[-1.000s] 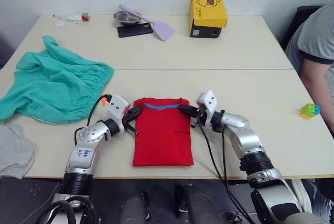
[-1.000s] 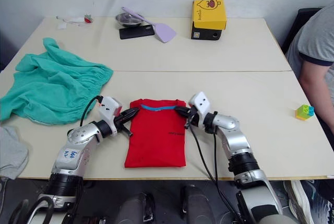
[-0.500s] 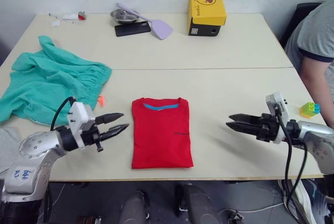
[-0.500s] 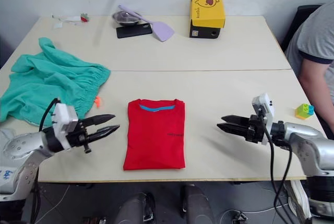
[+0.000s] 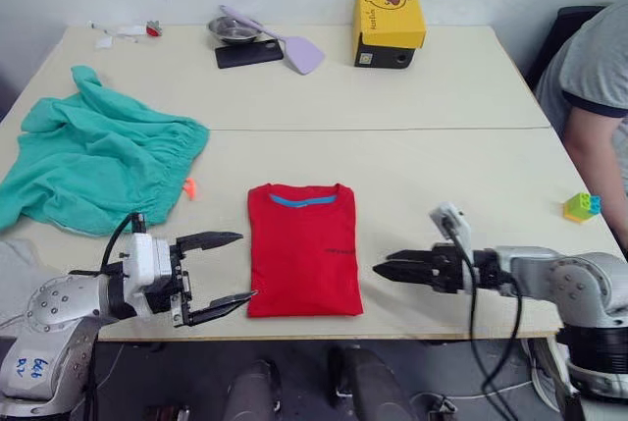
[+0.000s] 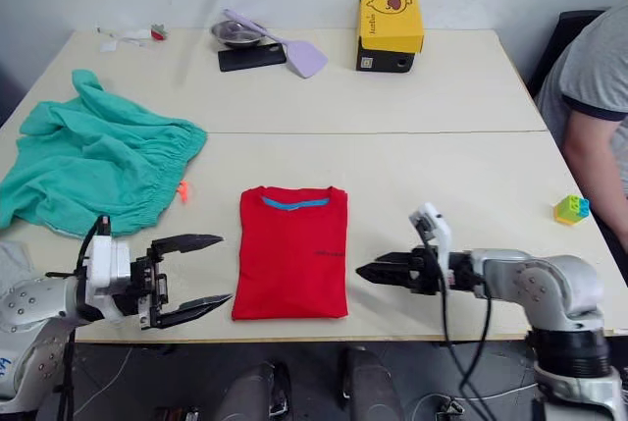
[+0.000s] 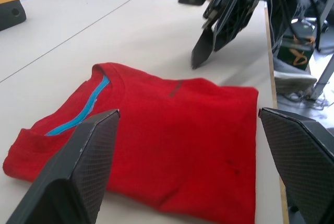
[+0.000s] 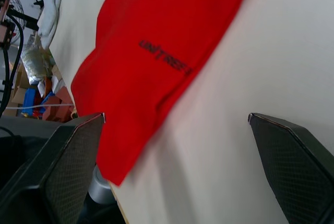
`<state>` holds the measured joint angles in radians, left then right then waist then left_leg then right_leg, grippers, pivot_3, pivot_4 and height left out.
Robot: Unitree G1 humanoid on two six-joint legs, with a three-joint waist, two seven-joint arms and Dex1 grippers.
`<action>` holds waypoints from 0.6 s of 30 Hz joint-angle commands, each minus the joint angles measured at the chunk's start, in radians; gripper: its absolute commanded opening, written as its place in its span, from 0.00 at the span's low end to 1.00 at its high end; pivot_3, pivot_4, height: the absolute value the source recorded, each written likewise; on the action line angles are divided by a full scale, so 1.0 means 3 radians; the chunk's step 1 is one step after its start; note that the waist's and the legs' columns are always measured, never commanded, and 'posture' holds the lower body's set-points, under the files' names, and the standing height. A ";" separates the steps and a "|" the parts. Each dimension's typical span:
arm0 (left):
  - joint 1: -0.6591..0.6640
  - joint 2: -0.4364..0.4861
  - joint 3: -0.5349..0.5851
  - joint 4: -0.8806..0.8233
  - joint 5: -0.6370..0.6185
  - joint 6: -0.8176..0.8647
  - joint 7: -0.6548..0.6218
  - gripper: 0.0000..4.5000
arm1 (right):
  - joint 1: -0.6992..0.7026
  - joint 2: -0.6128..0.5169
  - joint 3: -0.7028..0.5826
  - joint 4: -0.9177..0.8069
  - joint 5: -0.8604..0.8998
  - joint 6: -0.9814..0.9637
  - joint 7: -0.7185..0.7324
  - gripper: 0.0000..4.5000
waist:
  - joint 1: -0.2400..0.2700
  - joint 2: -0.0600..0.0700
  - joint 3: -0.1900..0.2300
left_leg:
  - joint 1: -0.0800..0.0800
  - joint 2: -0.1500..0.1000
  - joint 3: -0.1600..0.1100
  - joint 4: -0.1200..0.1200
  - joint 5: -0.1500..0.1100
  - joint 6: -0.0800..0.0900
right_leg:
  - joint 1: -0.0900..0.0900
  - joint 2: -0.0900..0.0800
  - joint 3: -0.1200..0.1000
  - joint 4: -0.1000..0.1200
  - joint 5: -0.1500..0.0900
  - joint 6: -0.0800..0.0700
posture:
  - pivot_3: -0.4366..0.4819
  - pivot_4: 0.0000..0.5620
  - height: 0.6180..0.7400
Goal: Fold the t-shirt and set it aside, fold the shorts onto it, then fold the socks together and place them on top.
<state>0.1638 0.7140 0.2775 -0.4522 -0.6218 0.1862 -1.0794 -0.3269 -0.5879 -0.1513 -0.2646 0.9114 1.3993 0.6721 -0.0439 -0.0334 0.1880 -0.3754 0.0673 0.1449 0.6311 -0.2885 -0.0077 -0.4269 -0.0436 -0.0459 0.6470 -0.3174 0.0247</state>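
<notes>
The red t-shirt [image 5: 301,249] lies folded into a neat rectangle at the near middle of the table, blue collar band away from me. My left gripper [image 5: 243,266] is open beside the shirt's lower left corner, its fingers spread wide with nothing between them. My right gripper [image 5: 378,271] hovers just right of the shirt's lower right edge; its wrist view shows the fingers [image 8: 62,177] wide apart and empty. The teal shorts [image 5: 98,161] lie crumpled at the far left. The light grey socks [image 8: 51,10] lie at the near left edge of the table, next to the shorts.
A yellow box [image 5: 391,17], a black phone [image 5: 250,52], a metal bowl [image 5: 233,30] and a lilac spatula [image 5: 304,51] sit at the back. A small toy block [image 5: 582,207] lies at the right, near a seated person [image 5: 594,78].
Both grippers let go of the shirt's collar corners and opened. The left drew back to the shirt's lower left; the right swung out right, then came back near the shirt's right edge.
</notes>
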 commanded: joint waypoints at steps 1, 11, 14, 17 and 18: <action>0.0061 0.0034 0.0128 -0.0152 -0.0128 0.0030 0.0008 0.99 | -0.0029 0.0188 0.0207 -0.0002 -0.0106 0.0090 -0.0280 1.00 | -0.0019 -0.0005 -0.0003 | 0.0000 0.0001 0.0000 -0.0002 -0.0001 -0.0002 | 0.0000 0.0001 0.0000 -0.0001 0.0000 0.0000 | 0.48 0.27 1.00; 0.0090 0.0044 0.0194 -0.0086 -0.0049 -0.0077 -0.0020 0.99 | -0.0327 0.0786 0.0393 0.0066 -0.0044 0.0622 -0.0626 1.00 | -0.0133 -0.0016 -0.0010 | 0.0010 0.0004 0.0000 -0.0009 0.0014 -0.0010 | 0.0002 0.0005 0.0000 0.0003 0.0004 -0.0008 | 0.48 0.27 1.00; 0.0077 0.0019 0.0215 -0.0072 -0.0020 -0.0125 0.0024 0.99 | -0.0352 0.0862 0.0468 0.0044 -0.0059 0.0695 -0.0644 1.00 | -0.0141 -0.0017 -0.0011 | 0.0012 0.0007 0.0001 -0.0014 0.0015 -0.0013 | 0.0001 0.0008 -0.0001 0.0005 0.0003 -0.0013 | 0.48 0.27 1.00; 0.0180 -0.0017 0.0209 -0.0119 -0.0014 -0.0162 0.0029 0.99 | -0.0347 0.0934 0.0488 0.0037 -0.0085 0.0717 -0.0680 1.00 | -0.0144 -0.0018 -0.0013 | 0.0013 0.0008 0.0000 -0.0018 0.0013 -0.0017 | -0.0001 0.0009 -0.0001 0.0008 0.0000 -0.0018 | 0.48 0.27 1.00; 0.0221 -0.0025 0.0199 -0.0127 -0.0007 -0.0178 0.0018 0.99 | -0.0341 0.0946 0.0499 0.0026 -0.0089 0.0717 -0.0684 1.00 | -0.0149 -0.0018 -0.0013 | 0.0013 0.0008 0.0001 -0.0020 0.0012 -0.0018 | -0.0001 0.0009 -0.0001 0.0007 0.0000 -0.0018 | 0.48 0.27 1.00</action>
<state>0.2090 0.7144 0.3177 -0.4622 -0.6248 0.1546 -1.0719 -0.4615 -0.3212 -0.0779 -0.2687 0.8838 1.5552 0.4816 -0.0884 -0.0388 0.1841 -0.3713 0.0698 0.1453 0.6245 -0.2849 -0.0134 -0.4272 -0.0406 -0.0462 0.6487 -0.3176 0.0192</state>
